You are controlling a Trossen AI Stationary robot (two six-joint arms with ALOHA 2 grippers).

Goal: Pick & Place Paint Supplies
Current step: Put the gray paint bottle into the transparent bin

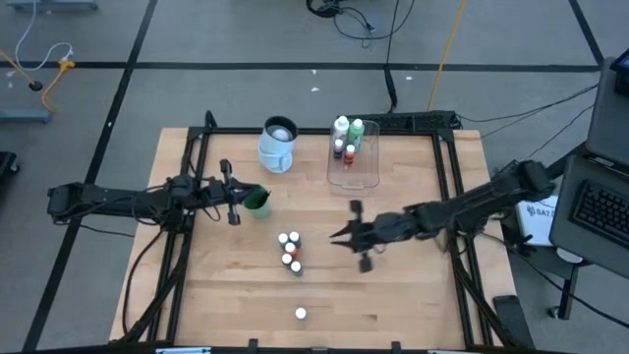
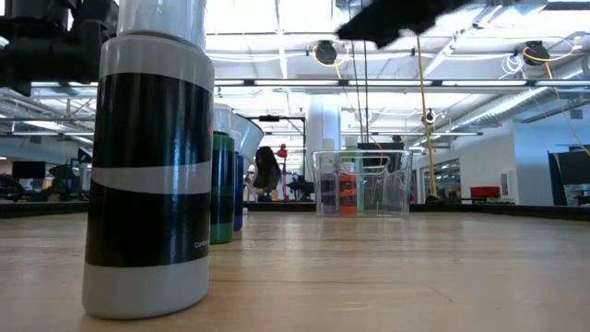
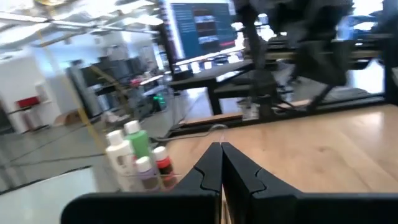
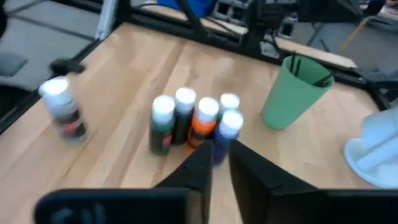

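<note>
On a wooden table [image 1: 413, 295] ringed by black framing in an open lab, two dark robot arms work at sorting paint supplies. The right gripper [image 1: 346, 236] hangs above the boards just beside a small cluster of white-capped paint bottles [image 1: 290, 251], its two fingers [image 4: 249, 171] a narrow gap apart and holding nothing; the right wrist view shows them aimed at the nearest, blue bottle [image 4: 227, 134], which stands pressed against an orange one [image 4: 203, 123] and another behind it [image 4: 162, 126]. One stray bottle [image 1: 301, 314] sits alone near the table's front edge. The clear tray [image 1: 370, 177] at the back of the table already holds a tall white bottle [image 1: 341, 126], a tall green bottle [image 1: 357, 129] and a couple of small ones. The left gripper [image 1: 234, 202] waits to the left with its fingers [image 3: 214, 171] closed together on nothing, next to a green cup [image 1: 257, 202] and not far from a white jug [image 1: 279, 144].

The step in hand appears to be picking one bottle out of the cluster. Done well, it likely calls for spreading the fingers wider than the cap before descending, coming straight down over the outermost bottle so the neighbours are not knocked, and closing on the body, not the smooth cap. Because the bottles touch, a slanted approach risks toppling several; a vertical lift clear of the group before swinging toward the tray seems safest.
</note>
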